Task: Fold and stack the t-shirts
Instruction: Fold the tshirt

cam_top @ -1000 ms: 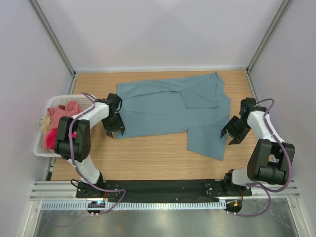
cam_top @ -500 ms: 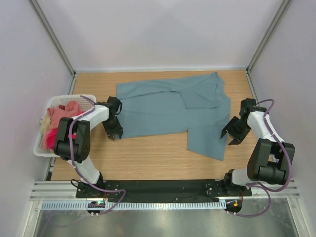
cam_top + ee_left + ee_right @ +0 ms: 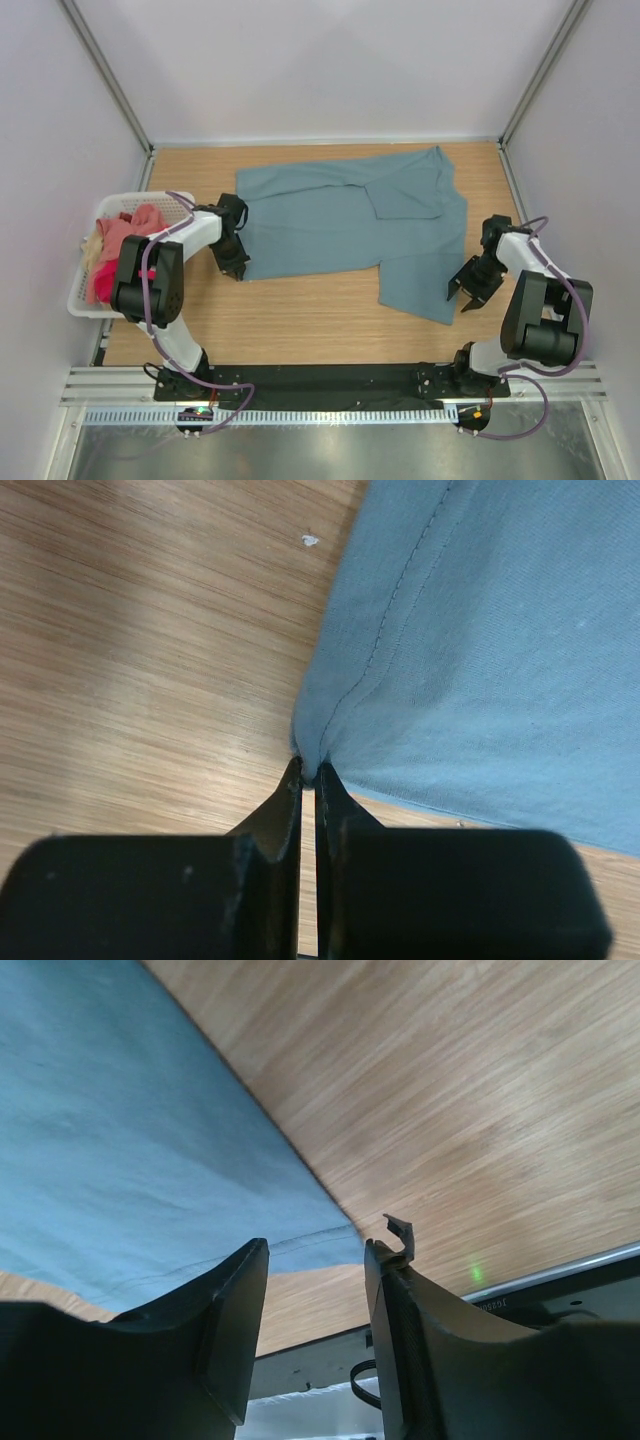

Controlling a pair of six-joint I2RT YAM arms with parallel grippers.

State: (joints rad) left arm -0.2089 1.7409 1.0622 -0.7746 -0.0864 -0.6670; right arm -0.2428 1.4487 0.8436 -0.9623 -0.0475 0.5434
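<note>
Left gripper is clamped on a corner of the grey-teal shirt. Right gripper, half open and empty, straddles another shirt corner and should pinch deep.

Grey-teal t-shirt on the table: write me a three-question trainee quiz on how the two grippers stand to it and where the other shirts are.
1. True or false: the left gripper is shut on a corner of the grey-teal t-shirt.
2. The right gripper is: A) shut on the hem; B) open, at a corner of the shirt; C) shut, clear of the cloth.
3. Short answer: where do the pink shirts lie?
Key: 1 true. 2 B. 3 In the white basket.
</note>
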